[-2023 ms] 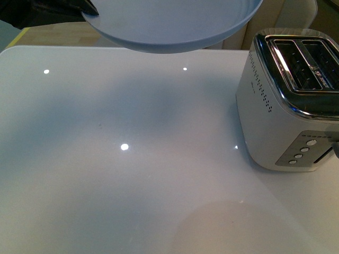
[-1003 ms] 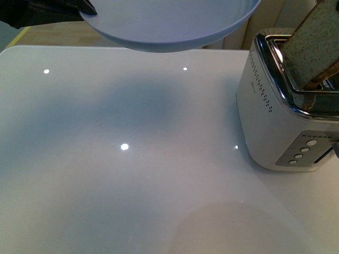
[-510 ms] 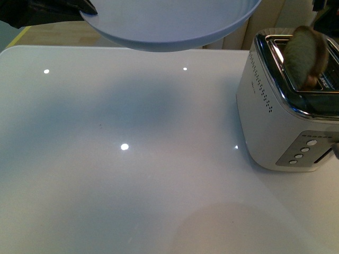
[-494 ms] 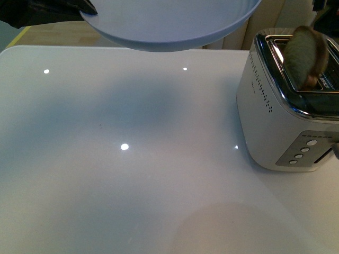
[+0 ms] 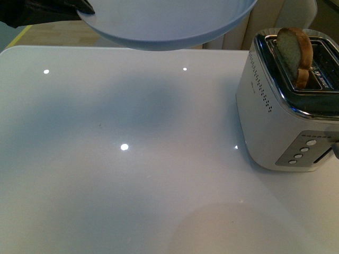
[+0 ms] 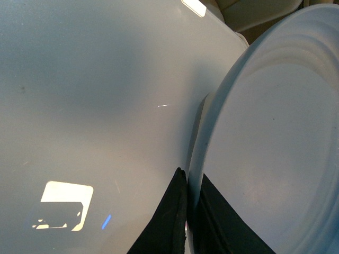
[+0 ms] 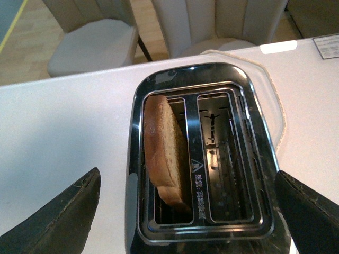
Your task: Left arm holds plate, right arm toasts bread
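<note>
The pale blue-grey plate [image 5: 169, 26] hangs in the air above the table's far edge, level. My left gripper [image 5: 79, 8] is shut on its rim; the left wrist view shows the black fingers [image 6: 177, 211] pinching the plate [image 6: 275, 132] edge, with the left gripper [image 6: 192, 180] on either side of it. The bread [image 5: 294, 53] stands upright in one slot of the white and chrome toaster [image 5: 275, 116], its rounded top sticking out. In the right wrist view the bread [image 7: 161, 148] sits in the slot, and my right gripper [image 7: 186, 173] hovers above the toaster [image 7: 259, 159], open and empty.
The white table [image 5: 132, 159] carries the toaster at its right side. The toaster's second slot [image 7: 222, 153] holds nothing. Round buttons [image 5: 302, 153] line the toaster's front. Beige chairs [image 7: 90, 42] stand beyond the table's far edge.
The toaster's slots were empty, then the bread came in tilted from above. It now stands released in the slot. The plate has stayed in place.
</note>
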You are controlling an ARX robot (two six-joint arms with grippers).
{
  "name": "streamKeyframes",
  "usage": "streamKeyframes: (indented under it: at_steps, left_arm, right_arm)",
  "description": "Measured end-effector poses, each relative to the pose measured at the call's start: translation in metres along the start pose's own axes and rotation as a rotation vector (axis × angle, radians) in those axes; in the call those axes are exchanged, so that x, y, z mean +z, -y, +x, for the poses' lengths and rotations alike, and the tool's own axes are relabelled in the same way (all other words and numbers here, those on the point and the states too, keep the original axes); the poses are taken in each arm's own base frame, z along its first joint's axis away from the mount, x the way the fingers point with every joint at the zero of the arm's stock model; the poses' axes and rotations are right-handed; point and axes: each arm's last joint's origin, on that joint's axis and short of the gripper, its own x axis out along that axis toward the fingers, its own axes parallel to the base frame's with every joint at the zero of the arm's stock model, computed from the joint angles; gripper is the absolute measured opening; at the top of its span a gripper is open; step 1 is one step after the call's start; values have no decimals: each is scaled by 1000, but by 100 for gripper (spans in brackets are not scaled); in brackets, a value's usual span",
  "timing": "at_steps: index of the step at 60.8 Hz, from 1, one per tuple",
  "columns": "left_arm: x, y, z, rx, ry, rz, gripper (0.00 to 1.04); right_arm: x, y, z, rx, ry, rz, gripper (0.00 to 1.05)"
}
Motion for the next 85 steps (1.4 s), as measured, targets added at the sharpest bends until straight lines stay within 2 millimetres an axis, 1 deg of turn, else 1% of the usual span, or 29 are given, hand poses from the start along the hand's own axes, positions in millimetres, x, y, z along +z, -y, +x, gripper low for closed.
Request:
streamKeyframes:
  at_steps: [8, 10, 14, 17, 21, 28, 36, 37, 39, 43, 56, 64, 68, 72, 85]
  left_arm:
    - [1, 0, -2, -3, 6, 1, 3]
    - [1, 0, -2, -4, 6, 2, 3]
    - [1, 0, -3, -3, 6, 4, 3]
    - [2, -1, -3, -2, 9, 5, 3]
    - [3, -2, -4, 1, 14, 6, 3]
    - [2, -3, -6, 1, 17, 13, 3]
    - [2, -3, -6, 2, 16, 19, 3]
    - [2, -3, -6, 2, 16, 19, 3]
    - [2, -3, -7, 3, 16, 20, 3]
    - [2, -3, -7, 3, 17, 23, 3]
    - [2, -3, -8, 7, 18, 33, 3]
    - [1, -3, -8, 6, 17, 34, 3]
    - [1, -3, -8, 5, 17, 35, 3]
    - [1, -2, -7, 5, 16, 36, 3]
    - [1, -2, -8, 4, 16, 37, 3]
  right_arm:
    - [1, 0, -1, -3, 18, -1, 95]
    - [-3, 2, 0, -2, 82, -20, 90]
    - [-14, 6, -4, 14, 217, -85, 80]
    - [-22, 10, -11, 23, 300, -113, 71]
    - [-26, 13, -22, 27, 369, -138, 61]
    - [-34, 19, -36, 17, 400, -154, 43]
    - [-51, 27, -49, 22, 383, -167, 20]
    - [-52, 28, -50, 19, 384, -166, 19]
    - [-54, 33, -54, 35, 381, -175, 11]
    - [-58, 37, -59, 15, 386, -174, 1]
    - [-77, 41, -81, 13, 384, -175, 2]
    - [-83, 42, -89, 13, 384, -175, 2]
    - [-89, 43, -91, 15, 402, -175, 2]
    - [-95, 44, -92, 13, 384, -175, 2]
    - [-94, 44, -103, 17, 401, -176, 2]
